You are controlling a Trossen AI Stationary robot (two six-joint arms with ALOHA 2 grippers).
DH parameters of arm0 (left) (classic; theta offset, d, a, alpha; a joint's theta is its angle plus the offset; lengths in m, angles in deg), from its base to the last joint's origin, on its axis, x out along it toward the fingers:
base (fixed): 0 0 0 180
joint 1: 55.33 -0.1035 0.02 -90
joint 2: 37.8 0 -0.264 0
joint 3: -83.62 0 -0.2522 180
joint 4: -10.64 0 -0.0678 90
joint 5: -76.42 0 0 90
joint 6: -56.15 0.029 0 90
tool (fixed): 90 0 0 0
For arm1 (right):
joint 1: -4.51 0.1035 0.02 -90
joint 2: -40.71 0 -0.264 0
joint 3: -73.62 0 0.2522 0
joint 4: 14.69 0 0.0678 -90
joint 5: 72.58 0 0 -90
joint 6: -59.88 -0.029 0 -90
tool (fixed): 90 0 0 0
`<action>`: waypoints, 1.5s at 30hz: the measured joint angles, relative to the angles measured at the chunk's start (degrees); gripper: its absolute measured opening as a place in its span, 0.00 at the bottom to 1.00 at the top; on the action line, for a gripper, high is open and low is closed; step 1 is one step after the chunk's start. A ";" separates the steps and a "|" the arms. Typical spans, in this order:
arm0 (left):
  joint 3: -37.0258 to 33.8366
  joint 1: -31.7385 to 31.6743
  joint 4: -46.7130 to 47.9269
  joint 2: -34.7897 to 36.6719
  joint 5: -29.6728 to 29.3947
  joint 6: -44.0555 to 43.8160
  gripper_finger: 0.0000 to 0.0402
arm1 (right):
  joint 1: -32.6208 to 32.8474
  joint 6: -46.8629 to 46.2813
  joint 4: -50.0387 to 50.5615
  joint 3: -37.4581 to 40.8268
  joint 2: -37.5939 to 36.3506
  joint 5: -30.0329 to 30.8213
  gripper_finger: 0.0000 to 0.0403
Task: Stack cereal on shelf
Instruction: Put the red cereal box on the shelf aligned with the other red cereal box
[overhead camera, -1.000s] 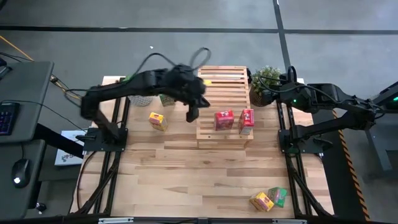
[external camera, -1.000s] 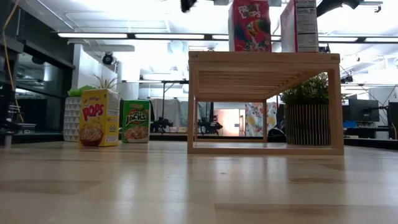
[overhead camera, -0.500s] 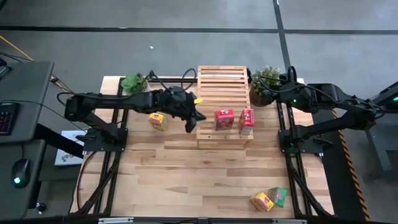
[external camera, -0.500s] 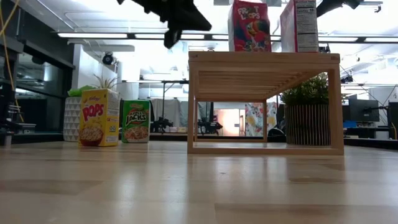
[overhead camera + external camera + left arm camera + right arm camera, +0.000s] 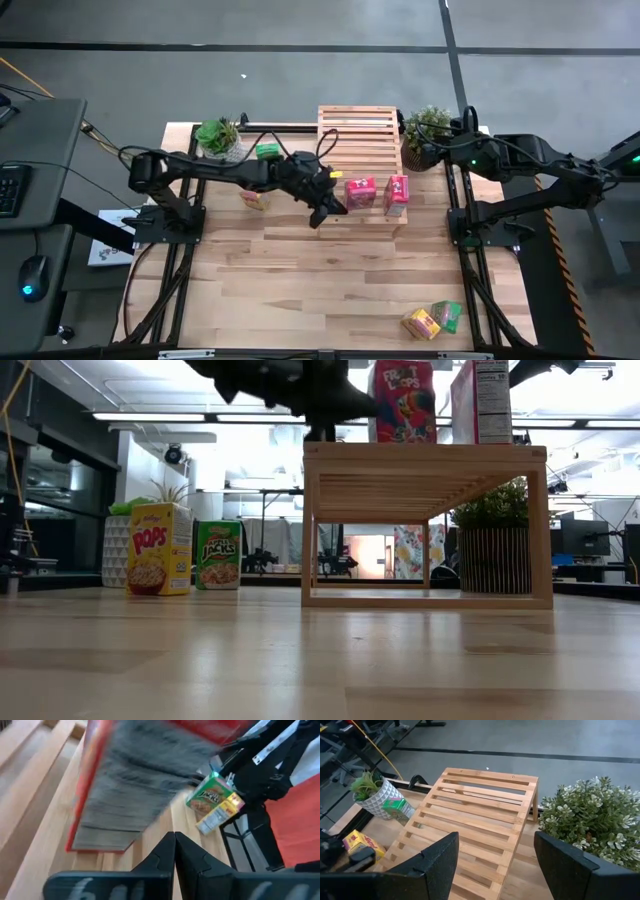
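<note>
Pale wooden planks form the tabletop [image 5: 300,280], with grey floor beyond it. Toward the far edge stands the light slatted wooden rack [image 5: 358,150], and 2 small red cardboard cereal boxes stand upright on its near end: one [image 5: 360,192] toward the middle, the other [image 5: 396,195] by the rack's right edge. The low view shows both on the rack's top.

The left gripper [image 5: 333,209] reaches across from the left and sits at the rack's near left corner, just beside the middle red box; its fingers [image 5: 175,851] are pressed together with nothing between them.

Left of the rack, a small yellow cardboard cereal box [image 5: 253,197] stands on the table, partly under the left arm, and a small green cardboard cereal box [image 5: 266,151] stands farther back, beside a green plant in a white patterned pot [image 5: 219,138].

At the table's near right corner, a second yellow box [image 5: 421,323] and a second green box [image 5: 447,316] lie touching.

The right gripper [image 5: 495,851] hovers at the far right with jaws spread wide and empty, near a bushy plant in a dark ribbed pot [image 5: 424,136] beside the rack.
</note>
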 joint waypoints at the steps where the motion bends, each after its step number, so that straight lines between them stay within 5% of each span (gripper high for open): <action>1: 0.00 -0.06 -0.18 -0.27 -0.09 -0.23 0.00 | 0.00 0.00 0.00 0.00 0.00 -0.03 0.63; 23: 0.00 -4.97 -0.87 -0.63 -8.15 -0.43 0.00 | 0.00 0.00 -0.02 0.00 0.00 -0.19 0.63; 34: 0.00 -6.45 -9.67 -0.59 -8.19 -0.39 0.00 | 0.00 -0.15 -0.05 0.00 0.00 0.90 0.63; 45: 0.04 -6.43 -3.23 -0.59 -10.28 -3.00 0.00 | 0.00 -0.20 -0.07 0.00 0.00 1.10 0.63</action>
